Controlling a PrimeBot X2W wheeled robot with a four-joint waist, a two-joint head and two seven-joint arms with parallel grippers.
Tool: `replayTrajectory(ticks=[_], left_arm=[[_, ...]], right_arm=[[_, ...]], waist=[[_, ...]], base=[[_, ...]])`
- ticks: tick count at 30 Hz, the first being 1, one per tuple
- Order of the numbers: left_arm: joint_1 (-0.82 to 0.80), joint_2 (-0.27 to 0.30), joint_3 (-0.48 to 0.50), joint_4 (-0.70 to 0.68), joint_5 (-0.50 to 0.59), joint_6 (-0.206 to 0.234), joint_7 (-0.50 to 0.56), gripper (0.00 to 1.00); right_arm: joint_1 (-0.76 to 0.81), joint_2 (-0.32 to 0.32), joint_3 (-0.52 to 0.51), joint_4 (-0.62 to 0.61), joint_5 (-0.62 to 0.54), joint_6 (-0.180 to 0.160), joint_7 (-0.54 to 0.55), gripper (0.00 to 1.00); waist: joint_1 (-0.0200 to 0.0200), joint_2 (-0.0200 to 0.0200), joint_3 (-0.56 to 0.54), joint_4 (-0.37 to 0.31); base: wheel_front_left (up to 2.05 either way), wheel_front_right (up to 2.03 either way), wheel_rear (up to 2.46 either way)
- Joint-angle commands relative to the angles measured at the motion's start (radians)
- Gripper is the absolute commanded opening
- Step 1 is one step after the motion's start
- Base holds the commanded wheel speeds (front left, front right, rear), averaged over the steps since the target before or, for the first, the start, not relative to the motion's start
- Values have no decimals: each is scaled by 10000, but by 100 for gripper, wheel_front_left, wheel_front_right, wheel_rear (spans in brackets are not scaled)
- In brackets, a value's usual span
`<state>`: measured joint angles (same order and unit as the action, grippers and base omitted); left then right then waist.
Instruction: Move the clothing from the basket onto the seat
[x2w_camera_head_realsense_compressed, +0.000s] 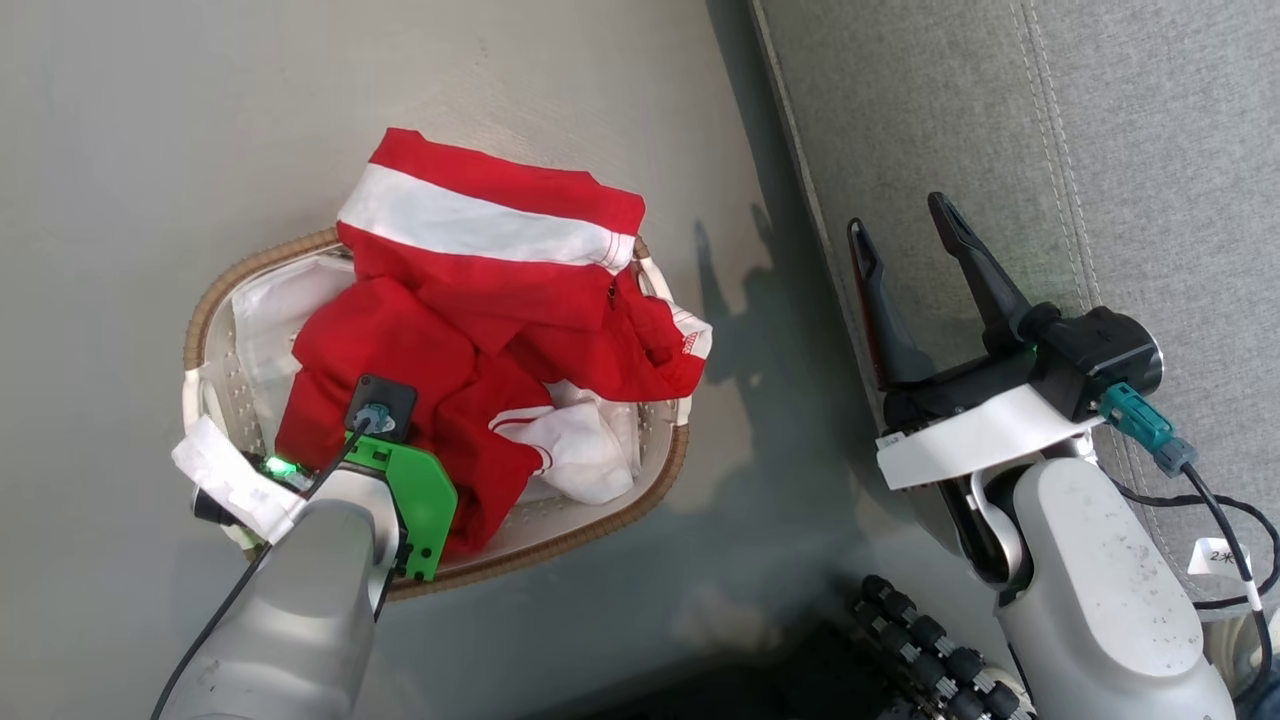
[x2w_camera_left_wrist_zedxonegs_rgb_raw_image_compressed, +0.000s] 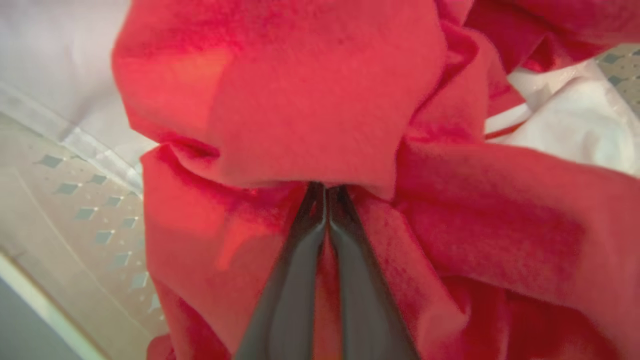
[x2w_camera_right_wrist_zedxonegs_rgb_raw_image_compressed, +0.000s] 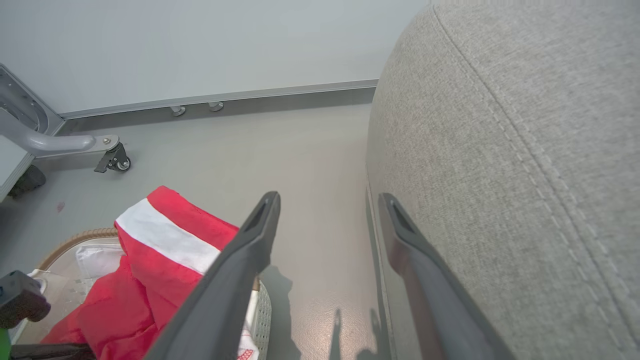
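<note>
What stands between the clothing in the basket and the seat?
Only bare floor lies between the basket and the seat. The open right gripper hangs at the seat's edge, possibly in the way of the clothing.

The left arm (x2w_camera_head_realsense_compressed: 300, 590) is reaching steeply down, and the left gripper (x2w_camera_left_wrist_zedxonegs_rgb_raw_image_compressed: 325, 189) is pressing its two dark fingers together on a fold of the clothing (x2w_camera_left_wrist_zedxonegs_rgb_raw_image_compressed: 300, 100). The right gripper (x2w_camera_head_realsense_compressed: 898, 218) is hovering, its fingers spread wide apart and holding nothing.

Grey floor (x2w_camera_head_realsense_compressed: 150, 150): basket (x2w_camera_head_realsense_compressed: 600, 530) standing on it, beside seat (x2w_camera_head_realsense_compressed: 950, 120).
</note>
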<state>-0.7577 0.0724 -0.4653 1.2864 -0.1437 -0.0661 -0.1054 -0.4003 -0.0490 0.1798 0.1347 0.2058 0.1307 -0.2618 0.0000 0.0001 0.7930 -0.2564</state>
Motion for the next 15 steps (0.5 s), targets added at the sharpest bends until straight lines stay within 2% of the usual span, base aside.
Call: replayTrajectory(ticks=[1, 7, 15], left_arm=[[-191, -5, -41, -22, -95, -65, -135, 0], [-144, -122, -216, -307, -206, -161, -1076, 0], [306, -192, -468, -862, -313, -215, -1535, 0]], right_arm=[[-13, -26, -31, 33, -42, 1, -51, 100], [179, -27, -188, 123, -268, 1, -49, 100], [477, -29, -434, 259, -565, 1, -49, 100]], waist=[[0, -1, -153, 76], [0, -1, -808, 378], [0, -1, -1648, 761]], base=[[0, 0, 0], [0, 0, 0], [0, 0, 0]])
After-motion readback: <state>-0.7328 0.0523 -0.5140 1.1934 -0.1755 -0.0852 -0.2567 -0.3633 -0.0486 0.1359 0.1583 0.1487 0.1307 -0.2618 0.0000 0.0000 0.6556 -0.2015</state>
